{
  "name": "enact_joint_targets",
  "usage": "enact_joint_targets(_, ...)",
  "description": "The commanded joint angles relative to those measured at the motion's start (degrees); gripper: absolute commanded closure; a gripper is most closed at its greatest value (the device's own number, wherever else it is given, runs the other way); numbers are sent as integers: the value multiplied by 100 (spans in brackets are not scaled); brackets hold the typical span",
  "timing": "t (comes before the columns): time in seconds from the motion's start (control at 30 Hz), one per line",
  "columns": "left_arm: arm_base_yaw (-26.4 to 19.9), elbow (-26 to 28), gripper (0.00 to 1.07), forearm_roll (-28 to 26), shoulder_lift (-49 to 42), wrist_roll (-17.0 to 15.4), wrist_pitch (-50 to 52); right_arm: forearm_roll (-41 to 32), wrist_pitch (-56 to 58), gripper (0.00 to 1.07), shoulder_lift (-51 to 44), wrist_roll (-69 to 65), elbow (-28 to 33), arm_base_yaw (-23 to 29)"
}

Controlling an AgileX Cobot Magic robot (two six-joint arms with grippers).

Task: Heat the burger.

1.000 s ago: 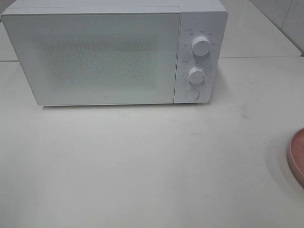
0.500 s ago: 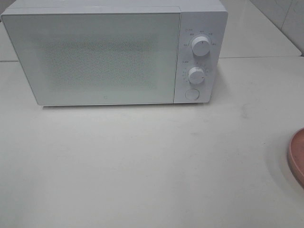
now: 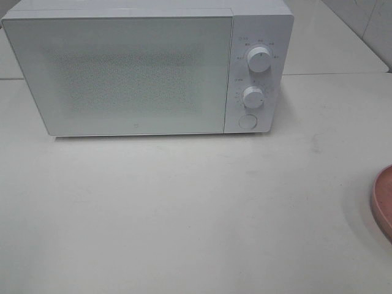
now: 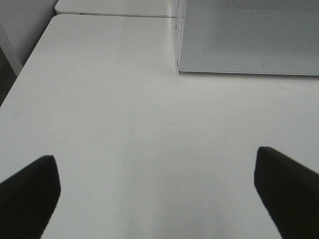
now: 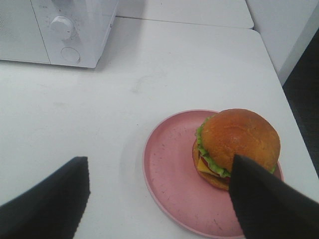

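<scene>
Burger (image 5: pixel 238 142) sits on the pink plate (image 5: pixel 169 169), off to the right of the microwave (image 3: pixel 122 73), whose door is shut. Right gripper (image 5: pixel 159 199) hovers over it, jaws apart; left gripper (image 4: pixel 159 191) wide open, empty. Basically nothing's done yet

Pink plate (image 3: pixel 383 202) mostly out of frame

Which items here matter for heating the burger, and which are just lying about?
Belongs to the job:
- burger
- pink plate under it
- microwave, door shut

Just lying about:
- nothing else on the table
</scene>
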State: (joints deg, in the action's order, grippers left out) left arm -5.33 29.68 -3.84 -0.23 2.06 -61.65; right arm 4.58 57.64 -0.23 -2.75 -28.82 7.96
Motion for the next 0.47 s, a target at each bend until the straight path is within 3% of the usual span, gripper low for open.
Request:
enact_joint_targets(0.03, 0, 6, 9, -34, -143, -40, 11, 23, -74, 33, -143, 11, 6, -52)
enact_joint_targets(0.47, 0, 6, 9, -34, -143, -40, 17, 23, -74, 33, -143, 11, 6, -52)
